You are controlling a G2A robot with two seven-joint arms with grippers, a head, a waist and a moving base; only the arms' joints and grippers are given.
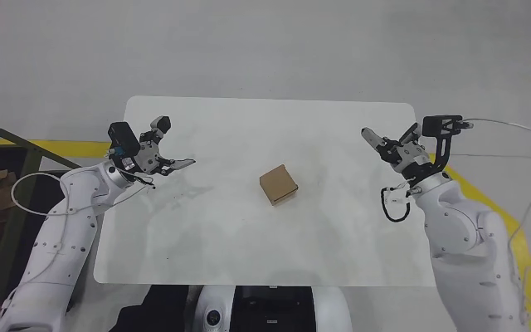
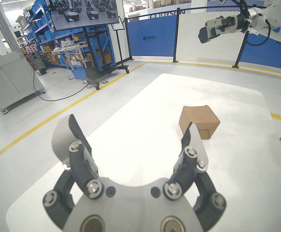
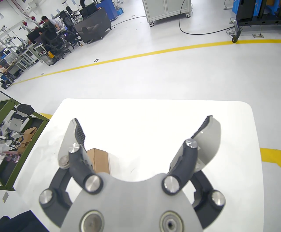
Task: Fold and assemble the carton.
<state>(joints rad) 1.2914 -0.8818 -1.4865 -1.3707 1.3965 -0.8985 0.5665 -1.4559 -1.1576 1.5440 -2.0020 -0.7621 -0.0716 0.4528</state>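
On the tabletop [image 1: 249, 249]: a brown carton [image 1: 278, 183] is sitting close to the middle as a closed-looking cube, turned corner-on to the edges.
Left hand [image 1: 177, 143]: is hovering at about 10 o'clock from the carton, well apart from it, with its fingers spreading wide.
Right hand [image 1: 388, 133]: is hovering at about 2 o'clock from the carton, near the 3 o'clock edge, and is also gaping wide.
Left wrist view: is giving the carton [image 2: 198, 122] side-on, with a small tucked panel low on one face. The right hand [image 2: 203, 36] is hanging far off above the tabletop.
Right wrist view: the carton [image 3: 98, 160] is peeking out from behind one finger, mostly hidden.
Room to move: white surface is showing on every side of the carton, out to the rounded corners.
Surroundings: a green frame [image 3: 26, 153] is standing just past the 9 o'clock edge. A screen on a wheeled stand [image 2: 83, 13], blue fence panels [image 2: 153, 39] and a yellow floor line [image 3: 153, 52] are lying farther out.
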